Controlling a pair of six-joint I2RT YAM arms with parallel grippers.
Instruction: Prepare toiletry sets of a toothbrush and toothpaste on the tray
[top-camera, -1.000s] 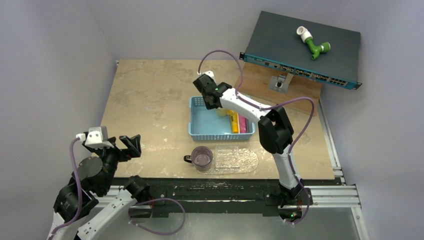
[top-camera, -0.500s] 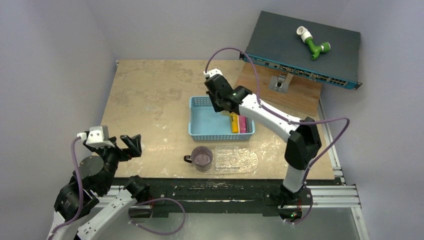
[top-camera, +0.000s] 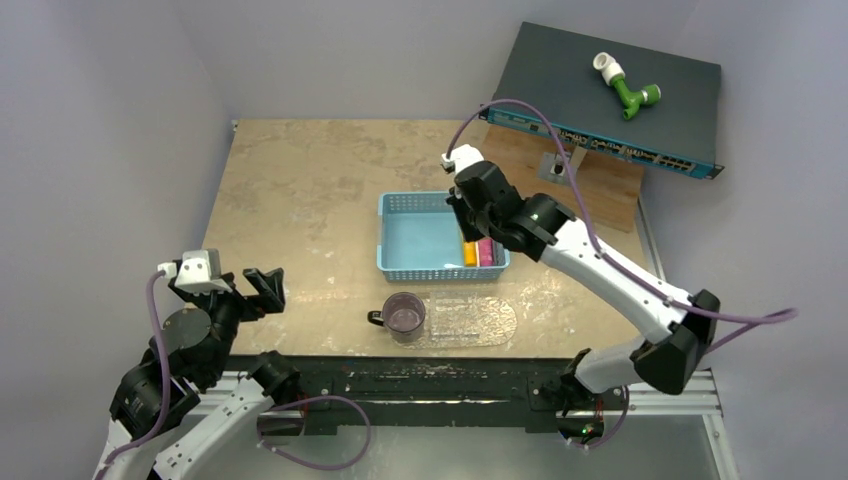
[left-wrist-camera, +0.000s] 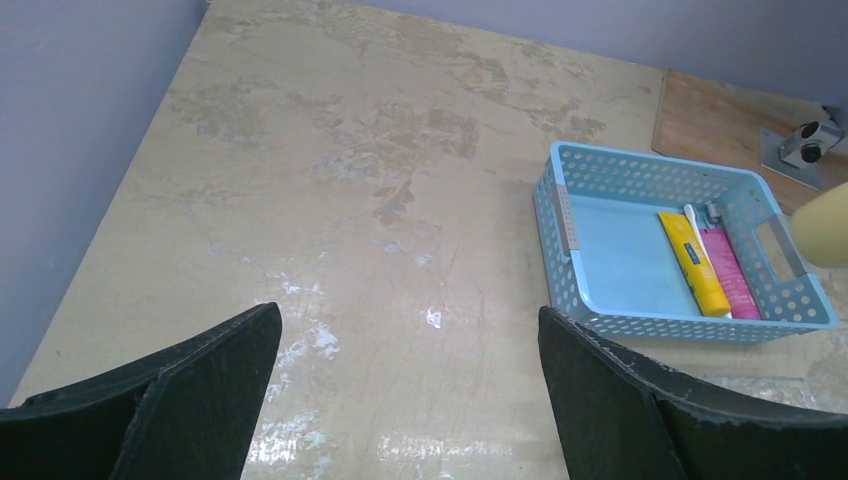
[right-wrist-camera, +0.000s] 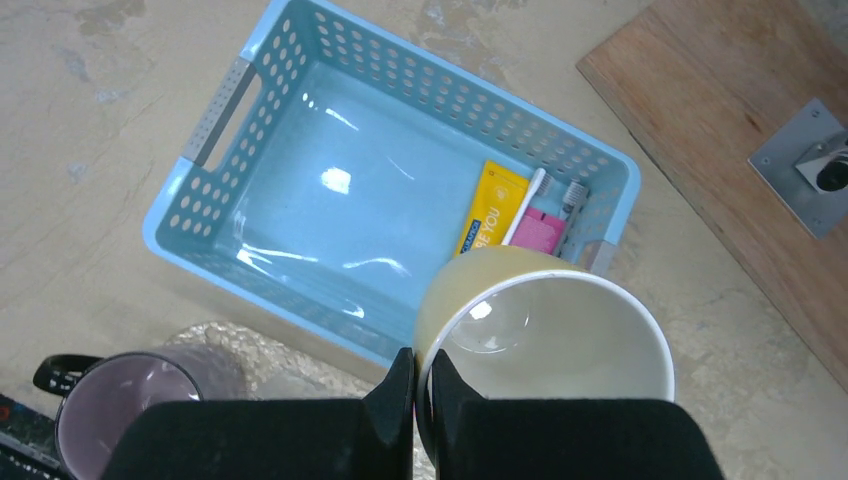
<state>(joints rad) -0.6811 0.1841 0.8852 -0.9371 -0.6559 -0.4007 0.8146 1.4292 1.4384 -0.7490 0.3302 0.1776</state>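
**Left hand** (left-wrist-camera: 405, 320): high at the near left corner of the desk (top-camera: 300, 180), fingers spread wide, nothing between them, well apart from every item.

**Mug** (top-camera: 404, 315): purple, upright, handle to the left, at the left end of the tray. Whether it stands on the tray or just beside it cannot be told.

**Tray** (top-camera: 480, 322): clear and glittery, lying flat near the front edge of the desk, just in front of the basket.

**Basket** (top-camera: 425, 245): light blue with lattice sides, at mid-desk. All the toiletries lie at its right end.
- Yellow tube (right-wrist-camera: 485, 215) and pink tube (right-wrist-camera: 540, 232) lie side by side, the pink one nearer the right wall.
- Toothbrushes (right-wrist-camera: 525, 205): a white one lies along the seam between the tubes. A second, grey-headed one lies along the right side of the pink tube.

**Right hand** (right-wrist-camera: 420, 385): above the right end of the basket, fingers pressed together on the rim of a cup (right-wrist-camera: 560, 340), one inside and one outside. The cup is pale yellow outside and white inside. It hangs mouth-up, partly covering the pink tube in the wrist view.

**Board** (top-camera: 600, 185): wooden, at the far right of the desk, with a metal bracket (top-camera: 560, 165) on it.

**Switch** (top-camera: 600, 95): a dark network unit beyond the board. A green and white pipe fitting (top-camera: 625, 85) lies on top.
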